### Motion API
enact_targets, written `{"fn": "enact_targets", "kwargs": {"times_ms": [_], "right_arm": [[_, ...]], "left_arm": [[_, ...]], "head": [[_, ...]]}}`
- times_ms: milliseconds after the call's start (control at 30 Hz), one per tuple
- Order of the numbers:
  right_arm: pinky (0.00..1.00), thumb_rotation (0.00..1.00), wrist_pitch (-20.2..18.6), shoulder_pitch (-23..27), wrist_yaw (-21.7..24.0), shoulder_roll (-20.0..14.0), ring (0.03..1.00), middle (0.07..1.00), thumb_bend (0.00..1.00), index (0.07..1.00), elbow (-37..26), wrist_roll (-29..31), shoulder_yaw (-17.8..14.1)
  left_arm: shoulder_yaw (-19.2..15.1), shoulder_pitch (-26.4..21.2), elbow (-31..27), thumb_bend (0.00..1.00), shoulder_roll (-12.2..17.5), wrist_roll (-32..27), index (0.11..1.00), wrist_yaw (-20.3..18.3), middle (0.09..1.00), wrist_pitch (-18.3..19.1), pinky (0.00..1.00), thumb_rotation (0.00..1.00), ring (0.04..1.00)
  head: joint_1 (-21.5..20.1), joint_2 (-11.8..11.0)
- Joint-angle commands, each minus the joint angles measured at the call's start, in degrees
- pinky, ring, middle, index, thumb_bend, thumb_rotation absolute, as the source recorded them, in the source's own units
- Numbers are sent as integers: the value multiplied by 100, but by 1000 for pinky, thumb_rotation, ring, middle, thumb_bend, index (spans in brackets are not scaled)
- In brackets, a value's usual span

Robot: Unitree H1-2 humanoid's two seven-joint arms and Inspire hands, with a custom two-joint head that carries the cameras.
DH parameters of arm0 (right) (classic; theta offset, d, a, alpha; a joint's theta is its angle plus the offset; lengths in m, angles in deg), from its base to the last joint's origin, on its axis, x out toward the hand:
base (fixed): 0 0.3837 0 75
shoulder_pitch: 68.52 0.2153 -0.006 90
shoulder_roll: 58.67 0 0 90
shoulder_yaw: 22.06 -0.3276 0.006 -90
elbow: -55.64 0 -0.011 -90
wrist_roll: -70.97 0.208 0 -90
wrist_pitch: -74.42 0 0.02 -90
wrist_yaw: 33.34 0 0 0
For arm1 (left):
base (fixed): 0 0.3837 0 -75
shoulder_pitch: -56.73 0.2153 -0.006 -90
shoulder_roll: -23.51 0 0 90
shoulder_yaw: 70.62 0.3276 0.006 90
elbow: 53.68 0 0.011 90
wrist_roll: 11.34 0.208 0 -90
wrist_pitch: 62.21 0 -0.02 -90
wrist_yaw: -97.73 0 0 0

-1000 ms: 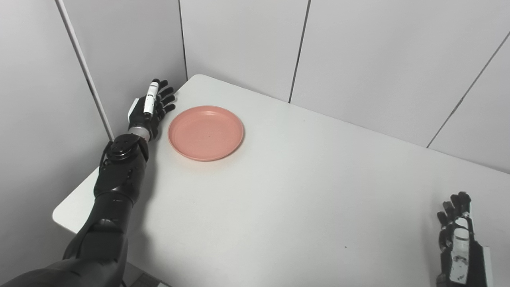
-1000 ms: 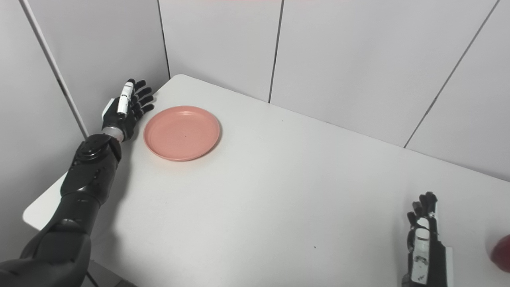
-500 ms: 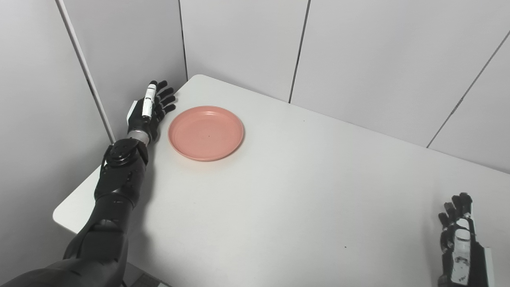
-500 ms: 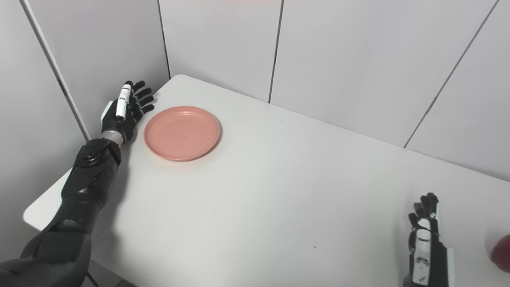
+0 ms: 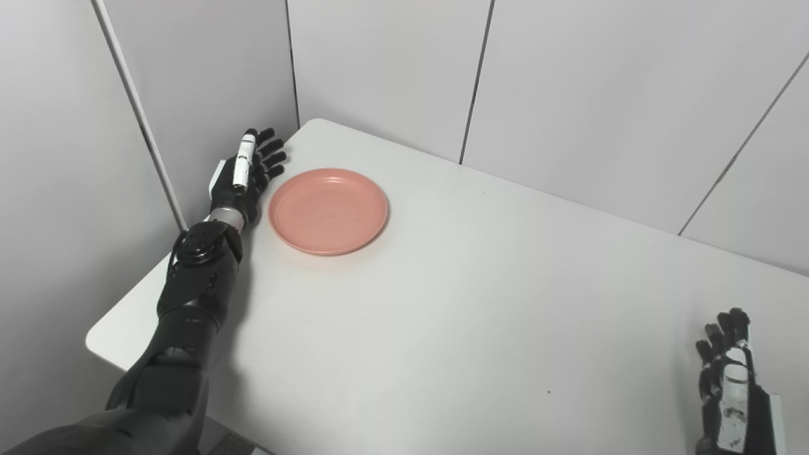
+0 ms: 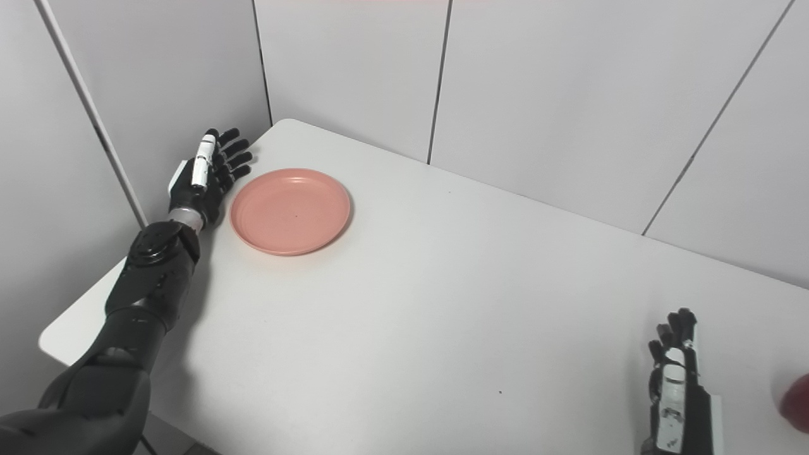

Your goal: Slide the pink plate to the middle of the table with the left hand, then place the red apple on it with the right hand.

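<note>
The pink plate [image 5: 328, 211] lies empty on the white table [image 5: 455, 303] near its far left corner. My left hand [image 5: 243, 174] is open, fingers spread, just left of the plate's rim at the table's left edge; I cannot tell whether it touches the rim. My right hand [image 6: 677, 385] is open and empty, resting at the near right of the table. The red apple [image 6: 795, 402] shows only as a sliver at the right edge of the right eye view, a little right of my right hand.
White panel walls [image 5: 392, 69] stand close behind the table and along its left side. The table's near left corner [image 5: 95, 338] is rounded.
My left hand has shifted slightly right, closer to the plate's rim. The plate and the right hand have barely moved. The view has shifted a little.
</note>
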Motion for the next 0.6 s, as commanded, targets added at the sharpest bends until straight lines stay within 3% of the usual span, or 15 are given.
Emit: {"fn": "enact_targets", "kwargs": {"times_ms": [0, 567], "right_arm": [[1000, 1000, -18, -372, 41, -57, 1000, 1000, 139, 1000, 292, -1, -52], [1000, 1000, -67, -369, -11, -20, 1000, 1000, 156, 1000, 263, -76, -37]], "left_arm": [[102, 10, 22, 358, -187, -31, 821, -100, 842, 116, 851, 1000, 843], [196, 158, -511, 368, -384, -85, 832, -174, 852, 410, 842, 1000, 849]], "head": [[-13, 7], [-50, 3]]}}
